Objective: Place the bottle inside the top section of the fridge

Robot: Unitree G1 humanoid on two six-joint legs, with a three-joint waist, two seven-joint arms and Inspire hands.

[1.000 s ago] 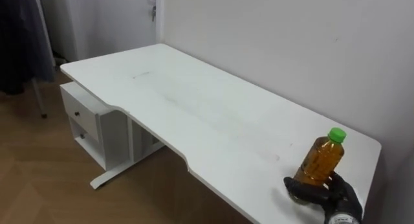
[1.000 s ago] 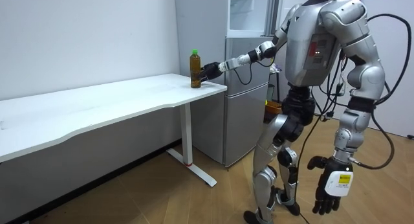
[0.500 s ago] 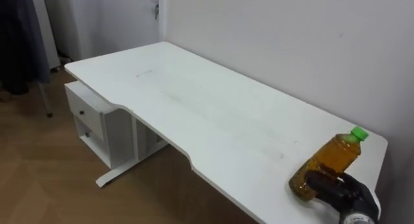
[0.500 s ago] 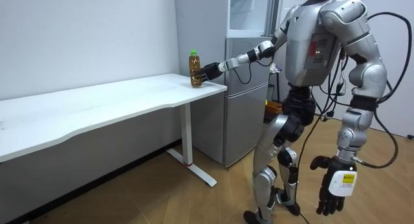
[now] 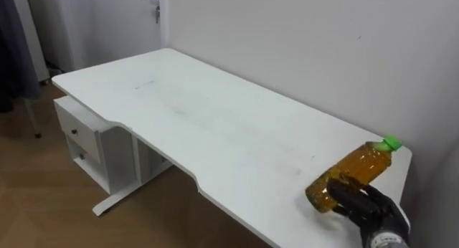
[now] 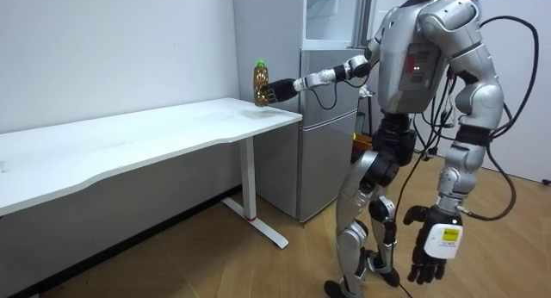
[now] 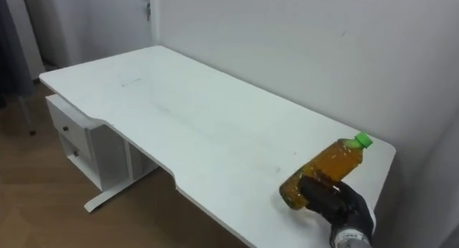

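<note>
A bottle of amber drink with a green cap hangs tilted just above the far right corner of the white table, its cap towards the wall. My right hand is shut on its lower half, coming in from the lower right. In the room view the bottle is clear of the tabletop, held out on my stretched right arm. I stand beside the grey fridge, which is next to the table's end. My left hand hangs at my side with relaxed fingers.
A white wall runs close behind the table. Under the table's far left end stands a white drawer unit. The fridge's upper compartment shows pale shelves. Wooden floor lies in front of the table.
The bottle stood upright on the table a second ago; my right hand has lifted it off the top and tipped it over. The eye view has shifted a little.
</note>
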